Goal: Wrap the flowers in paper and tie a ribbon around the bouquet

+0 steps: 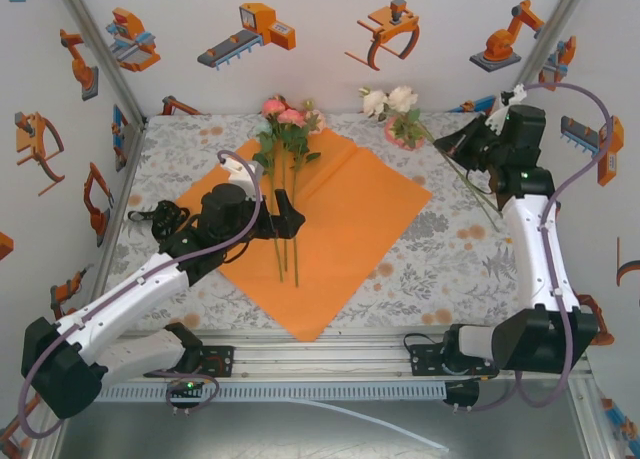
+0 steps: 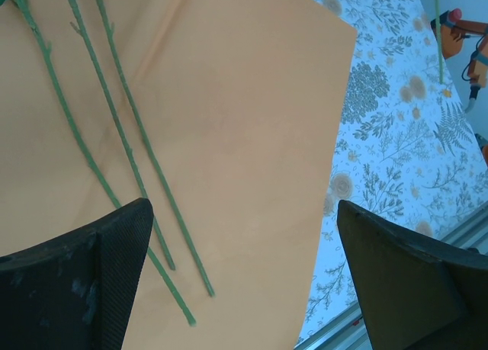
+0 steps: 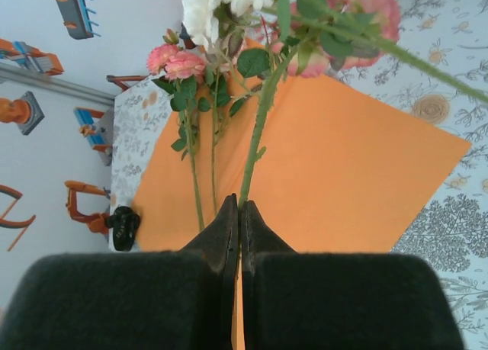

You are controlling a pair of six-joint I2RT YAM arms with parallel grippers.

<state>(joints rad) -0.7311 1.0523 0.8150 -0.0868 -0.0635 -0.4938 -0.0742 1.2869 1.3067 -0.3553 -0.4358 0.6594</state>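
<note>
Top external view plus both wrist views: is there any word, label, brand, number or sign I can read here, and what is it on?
None can be read. The wall stickers are robot drawings without lettering, the paper is plain orange, and the tablecloth bears a floral print, no letters.

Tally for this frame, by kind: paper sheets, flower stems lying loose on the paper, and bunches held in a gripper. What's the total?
Orange paper sheets: 1
Flower stems lying on the paper: 3
Flower bunch clamped in the right gripper: 1
Total: 5
</note>
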